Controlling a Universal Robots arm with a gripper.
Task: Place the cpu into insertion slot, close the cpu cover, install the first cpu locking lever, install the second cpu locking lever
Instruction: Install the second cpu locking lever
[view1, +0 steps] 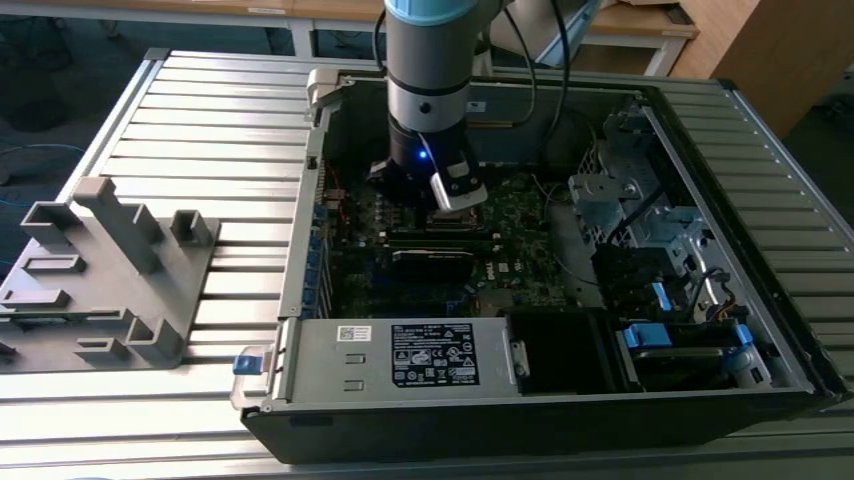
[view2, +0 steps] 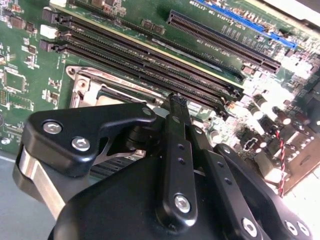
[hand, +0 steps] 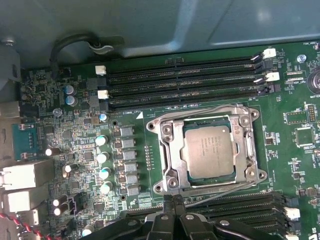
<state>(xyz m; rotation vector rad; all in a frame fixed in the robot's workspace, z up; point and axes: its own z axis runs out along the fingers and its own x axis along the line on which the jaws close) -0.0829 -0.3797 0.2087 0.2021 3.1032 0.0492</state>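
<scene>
Black hand (hand: 172, 220) nearest the lens, fingers pinched together on nothing, poised just off the socket's near edge. Chip (hand: 208, 151) already seated in the socket (hand: 165, 150), silver cover (hand: 248, 145) lying flat around it; memory slots (hand: 180, 82) beyond.

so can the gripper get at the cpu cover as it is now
Probably yes. In the first wrist view the gripper sits just beside the socket, and the cpu cover lies flat around the cpu with nothing over it; the memory slots stand off to the side.
</scene>
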